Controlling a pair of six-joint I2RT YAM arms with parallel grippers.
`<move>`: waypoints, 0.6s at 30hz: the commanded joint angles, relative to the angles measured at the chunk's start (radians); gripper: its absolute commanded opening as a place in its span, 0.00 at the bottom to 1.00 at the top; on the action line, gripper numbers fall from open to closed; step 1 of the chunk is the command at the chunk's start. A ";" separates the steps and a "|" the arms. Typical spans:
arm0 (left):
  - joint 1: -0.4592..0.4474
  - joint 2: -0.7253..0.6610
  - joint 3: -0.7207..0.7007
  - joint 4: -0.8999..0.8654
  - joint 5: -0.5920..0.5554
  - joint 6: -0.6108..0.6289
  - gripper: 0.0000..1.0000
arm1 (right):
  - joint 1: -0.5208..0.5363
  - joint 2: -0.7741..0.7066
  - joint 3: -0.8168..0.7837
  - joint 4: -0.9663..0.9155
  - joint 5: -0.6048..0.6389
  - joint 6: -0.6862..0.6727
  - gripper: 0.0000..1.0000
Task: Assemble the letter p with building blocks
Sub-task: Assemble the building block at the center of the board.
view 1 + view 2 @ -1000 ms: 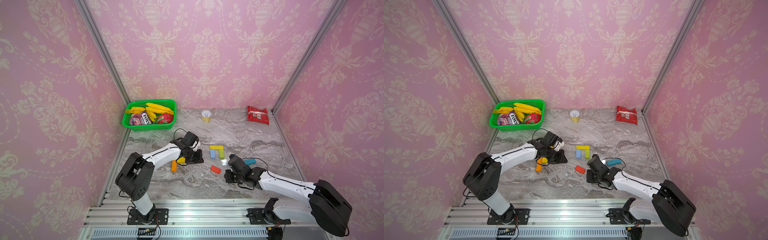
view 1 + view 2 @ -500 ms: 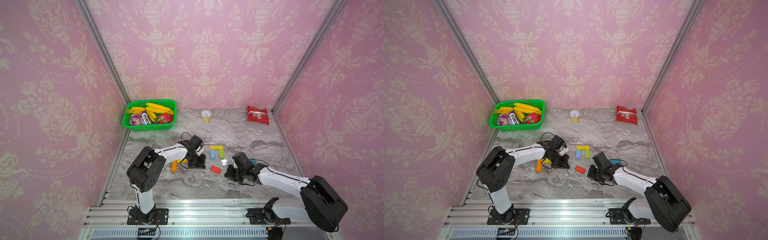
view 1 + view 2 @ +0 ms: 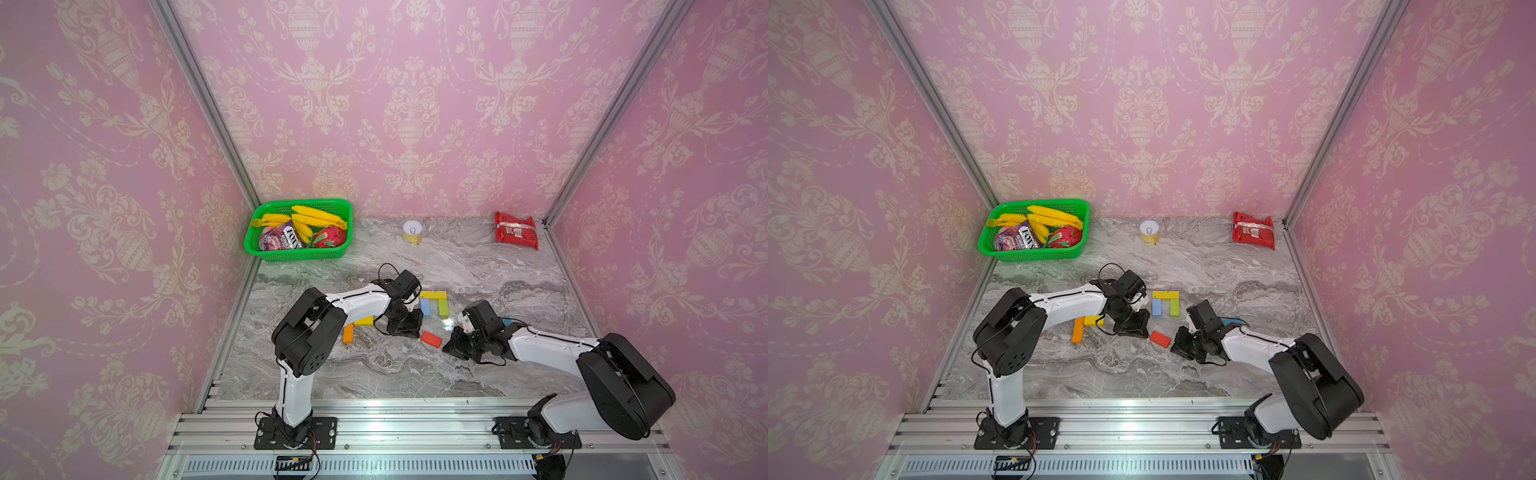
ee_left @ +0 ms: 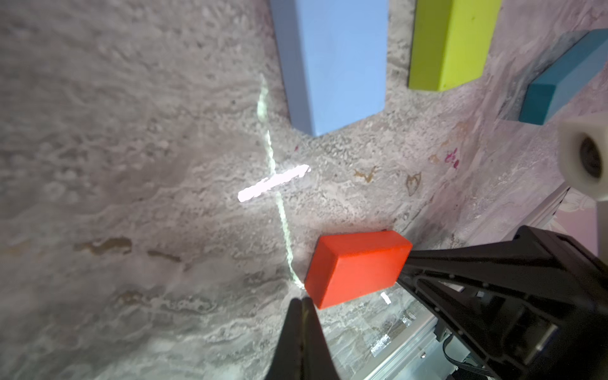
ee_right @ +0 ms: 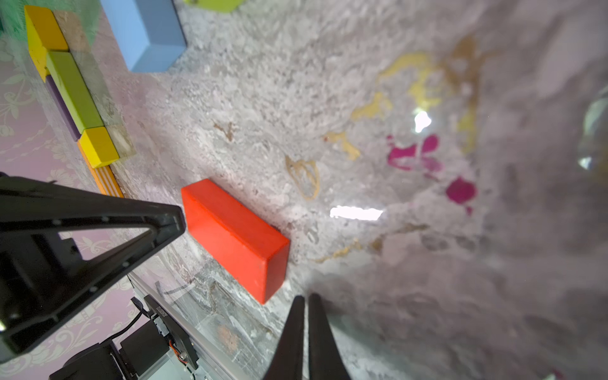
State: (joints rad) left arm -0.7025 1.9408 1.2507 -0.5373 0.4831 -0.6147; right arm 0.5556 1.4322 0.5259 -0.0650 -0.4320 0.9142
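A red block lies flat on the marble table, between my two grippers. My left gripper is shut and empty, its tips at one corner of the red block. Shut and empty too, my right gripper has its tips just off the opposite corner of the red block. Behind them, a yellow block caps a light blue block and a lime green block. A teal block peeks out behind the right arm.
A yellow block and an orange block lie beside the left arm. At the back stand a green basket of fruit and packets, a small yellow can and a red snack packet. Pink walls enclose the table.
My left gripper has moved right and nearer, up to the red block, and its arm has swung in. The right gripper has shifted slightly toward the block. Both jaws have finished shutting.
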 commanded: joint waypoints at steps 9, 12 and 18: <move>-0.022 0.068 0.085 -0.075 -0.014 0.026 0.00 | -0.036 0.072 0.048 0.002 -0.033 -0.050 0.09; -0.026 0.079 0.104 -0.083 0.001 0.036 0.00 | -0.039 0.091 0.064 0.002 -0.035 -0.054 0.09; -0.034 0.120 0.173 -0.110 0.012 0.048 0.00 | -0.065 0.108 0.089 -0.005 -0.035 -0.062 0.09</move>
State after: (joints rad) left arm -0.7174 2.0331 1.3754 -0.6285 0.4728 -0.5976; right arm 0.4980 1.5188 0.5953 -0.0547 -0.4767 0.8749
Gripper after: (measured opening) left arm 0.047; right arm 0.095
